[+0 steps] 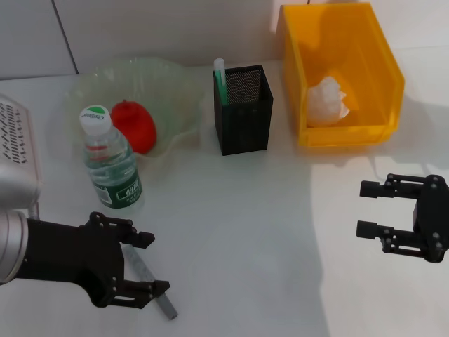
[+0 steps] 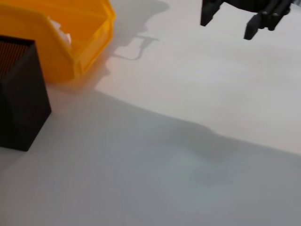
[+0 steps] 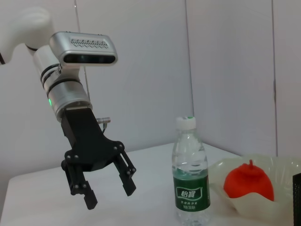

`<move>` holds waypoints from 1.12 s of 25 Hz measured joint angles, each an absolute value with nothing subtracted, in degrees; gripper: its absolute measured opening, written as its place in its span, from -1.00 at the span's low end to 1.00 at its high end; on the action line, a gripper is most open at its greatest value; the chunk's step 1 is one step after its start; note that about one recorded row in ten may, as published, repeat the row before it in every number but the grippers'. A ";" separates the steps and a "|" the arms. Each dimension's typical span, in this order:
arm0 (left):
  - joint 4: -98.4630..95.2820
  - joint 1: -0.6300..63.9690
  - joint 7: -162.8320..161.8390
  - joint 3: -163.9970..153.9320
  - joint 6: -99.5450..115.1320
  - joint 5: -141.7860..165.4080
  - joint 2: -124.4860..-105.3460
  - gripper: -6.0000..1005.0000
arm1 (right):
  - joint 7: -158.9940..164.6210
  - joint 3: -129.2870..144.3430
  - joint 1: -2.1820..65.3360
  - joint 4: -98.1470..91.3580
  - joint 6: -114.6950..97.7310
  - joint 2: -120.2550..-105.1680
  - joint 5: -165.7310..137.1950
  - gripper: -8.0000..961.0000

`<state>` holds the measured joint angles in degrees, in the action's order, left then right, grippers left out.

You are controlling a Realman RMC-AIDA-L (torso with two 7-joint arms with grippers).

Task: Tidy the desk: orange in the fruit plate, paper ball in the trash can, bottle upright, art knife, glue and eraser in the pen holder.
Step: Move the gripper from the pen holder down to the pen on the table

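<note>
A white desk seen from above, most of the tidying apparently done. The orange (image 1: 133,125) sits inside the pale-green fruit plate (image 1: 172,84) at the back left. The crumpled paper ball (image 1: 328,100) lies in the orange-yellow trash can (image 1: 382,70) at the back right. The bottle (image 1: 111,161) stands upright just in front of the plate. Between plate and bin stands the black mesh pen holder (image 1: 243,109), with a green-and-white stick, likely the glue (image 1: 219,81), poking out. The eraser is not visible. One item seems left: a slim grey art knife (image 1: 151,288) lying flat at the near left. The left gripper (image 1: 144,265) hovers over it, fingers spread. The right gripper (image 1: 370,208) hangs spread and empty at the near right.
</note>
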<state>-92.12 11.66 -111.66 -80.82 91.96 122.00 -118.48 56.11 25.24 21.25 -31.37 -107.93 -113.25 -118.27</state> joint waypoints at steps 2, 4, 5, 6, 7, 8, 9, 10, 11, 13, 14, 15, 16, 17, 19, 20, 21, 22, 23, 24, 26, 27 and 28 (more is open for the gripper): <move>-90.83 13.81 -113.18 -80.51 91.93 122.04 -118.55 0.43 | 56.07 25.23 21.25 -31.38 -107.94 -113.21 -118.40 0.30; -89.13 16.30 -119.21 -80.07 91.27 122.38 -118.58 0.43 | 56.08 25.20 20.94 -31.40 -108.10 -113.09 -118.28 0.30; -88.85 16.75 -120.67 -80.02 91.13 122.45 -118.59 0.43 | 56.08 25.13 20.74 -31.47 -108.17 -113.03 -118.13 0.30; -88.78 17.46 -124.95 -80.36 90.86 122.95 -118.58 0.43 | 56.08 25.13 20.74 -31.47 -108.17 -113.03 -118.13 0.30; -89.26 17.66 -127.58 -80.85 90.80 123.65 -118.60 0.43 | 56.08 24.59 20.47 -31.59 -108.03 -112.99 -117.89 0.30; -89.60 17.70 -128.97 -81.12 90.75 124.14 -118.62 0.43 | 56.08 24.59 20.47 -31.59 -108.03 -112.99 -117.89 0.30; -90.44 17.78 -132.17 -81.79 90.60 125.34 -118.68 0.43 | 56.07 23.88 20.39 -31.64 -107.88 -112.95 -117.83 0.30; -91.39 17.81 -135.75 -82.53 90.41 126.98 -118.71 0.43 | 56.07 23.88 20.39 -31.64 -107.88 -112.95 -117.83 0.30; -92.02 17.92 -138.69 -83.02 90.30 128.20 -118.72 0.43 | 56.07 23.55 20.37 -31.64 -107.90 -112.95 -117.81 0.30; -93.41 18.21 -146.63 -84.78 90.18 130.95 -118.67 0.43 | 56.03 23.25 20.34 -31.66 -107.91 -112.94 -117.78 0.30; -93.58 18.26 -147.90 -85.12 90.16 131.51 -118.66 0.43 | 55.93 23.15 20.35 -31.68 -107.90 -112.94 -117.77 0.30; -93.97 18.34 -153.61 -86.23 89.77 134.05 -118.69 0.43 | 55.70 23.09 20.45 -31.73 -107.83 -112.94 -117.74 0.30; -93.97 18.34 -153.61 -86.23 89.77 134.05 -118.69 0.43 | 55.70 23.09 20.45 -31.73 -107.83 -112.94 -117.74 0.30; -93.89 18.41 -156.72 -86.30 89.30 135.21 -118.73 0.43 | 55.53 22.50 20.52 -31.79 -107.82 -112.91 -117.61 0.30; -93.78 18.51 -159.19 -86.32 88.94 136.10 -118.75 0.43 | 55.48 22.06 20.50 -31.81 -107.81 -112.87 -117.56 0.30; -93.51 18.76 -162.33 -86.23 88.74 137.27 -118.81 0.43 | 55.17 21.11 20.40 -31.84 -107.77 -112.80 -117.52 0.30; -93.51 18.76 -162.33 -86.23 88.74 137.27 -118.81 0.43 | 55.17 21.11 20.40 -31.84 -107.77 -112.80 -117.52 0.30; -93.51 18.76 -162.33 -86.23 88.74 137.27 -118.81 0.43 | 54.81 20.50 20.30 -31.84 -107.54 -112.76 -117.50 0.30; -92.17 19.04 -165.11 -85.10 88.73 137.24 -119.15 0.43 | 54.81 20.50 20.30 -31.84 -107.54 -112.76 -117.50 0.30; -91.53 19.15 -165.15 -85.11 88.59 136.85 -119.16 0.43 | 54.72 20.34 20.24 -31.83 -107.38 -112.76 -117.50 0.30; -91.02 19.37 -165.15 -85.34 88.57 136.88 -119.16 0.43 | 54.47 20.13 20.01 -31.82 -106.69 -112.69 -117.50 0.30; -90.73 19.56 -165.14 -85.65 88.56 137.22 -119.17 0.43 | 54.23 20.12 19.94 -31.82 -106.04 -112.61 -117.50 0.30; -90.73 19.56 -165.14 -85.65 88.56 137.22 -119.17 0.43 | 54.23 20.12 19.94 -31.82 -106.04 -112.61 -117.50 0.30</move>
<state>-90.73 19.56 -165.14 -85.65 88.56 137.22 -119.17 54.23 20.12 19.94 -31.82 -106.04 -112.61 -117.50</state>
